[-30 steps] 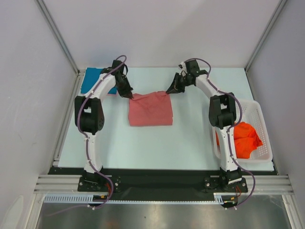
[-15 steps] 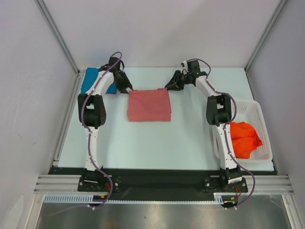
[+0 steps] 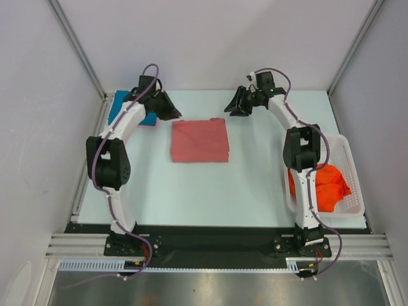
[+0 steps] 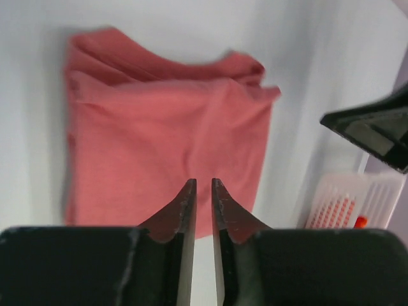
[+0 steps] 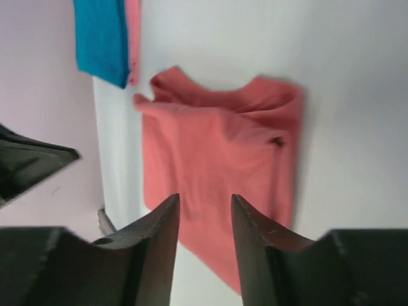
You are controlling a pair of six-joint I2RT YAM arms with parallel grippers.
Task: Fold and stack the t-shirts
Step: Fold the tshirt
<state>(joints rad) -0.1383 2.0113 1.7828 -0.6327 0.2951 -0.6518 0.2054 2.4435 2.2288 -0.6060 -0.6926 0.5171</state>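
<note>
A dusty salmon-red t-shirt (image 3: 199, 141) lies folded into a rectangle on the table's far middle; it also shows in the left wrist view (image 4: 166, 127) and the right wrist view (image 5: 217, 153). My left gripper (image 3: 171, 113) hovers off its far left corner, jaws a narrow gap apart and empty (image 4: 203, 183). My right gripper (image 3: 233, 108) hovers off the far right corner, open and empty (image 5: 205, 197). A teal-blue t-shirt (image 3: 120, 107) lies folded at the far left on a light pink one (image 3: 150, 124). Bright orange-red t-shirts (image 3: 325, 185) sit crumpled in the basket.
A white plastic lattice basket (image 3: 352, 167) stands at the right edge of the table beside the right arm. Grey walls and metal frame rails close in the table at the back and both sides.
Both grippers have let go of the salmon-red shirt's far corners and risen. The shirt has shifted a little farther and settled flat.
</note>
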